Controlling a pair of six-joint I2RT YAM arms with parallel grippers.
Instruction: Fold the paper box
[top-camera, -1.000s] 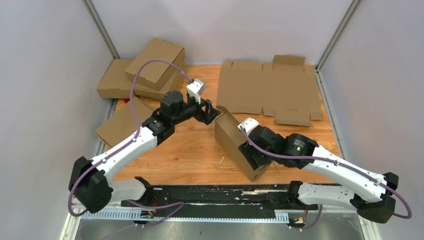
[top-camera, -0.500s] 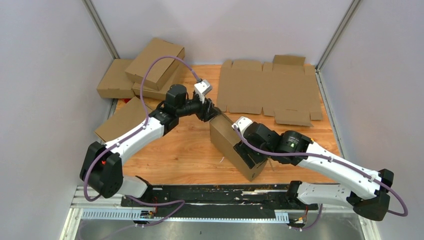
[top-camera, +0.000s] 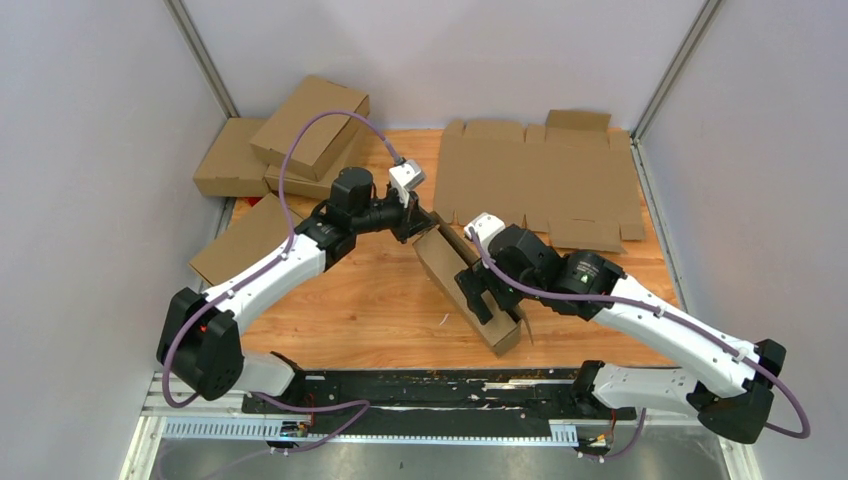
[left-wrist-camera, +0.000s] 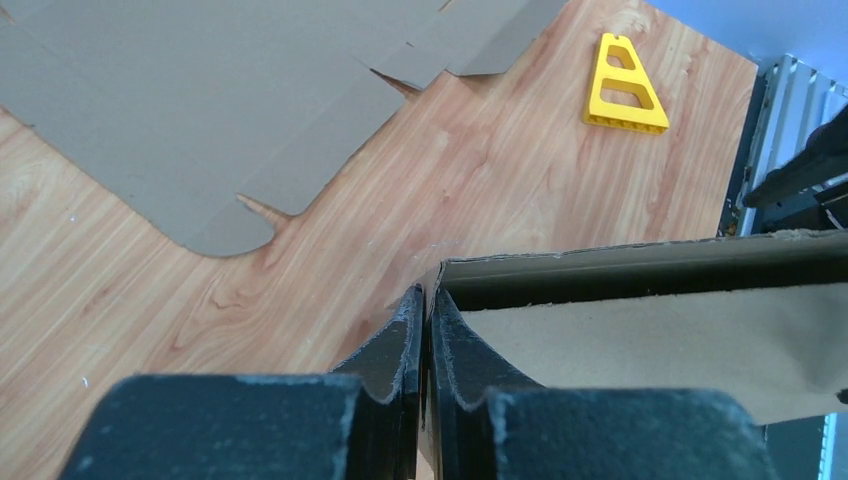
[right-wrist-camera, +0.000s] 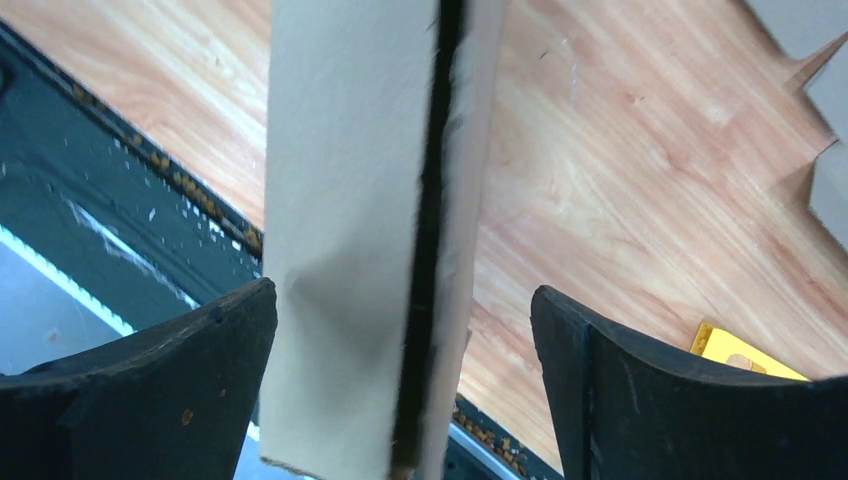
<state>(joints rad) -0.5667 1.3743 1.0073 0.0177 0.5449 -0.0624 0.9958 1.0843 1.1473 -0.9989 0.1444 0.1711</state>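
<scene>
The left claw (top-camera: 421, 224) is clamped on the upper-left end of the plain brown corrugated-cardboard paper box (top-camera: 447, 270), seen mid-frame. Its long axis is angled toward the lower right, where the right claw (top-camera: 488, 296) is spread wide astride its edge, nothing gripped.

Matt and dry-looking on the plain brown corrugated cardboard box (top-camera: 437, 258), fuzzy along cut edges. Smooth, faintly sheened on the light wood-grain table (top-camera: 370, 300). Smooth, hard-looking on the small yellow plastic triangle (left-wrist-camera: 625, 85).

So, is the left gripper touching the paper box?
Touching: the left wrist view shows the left gripper pinched shut on the paper box edge.
</scene>
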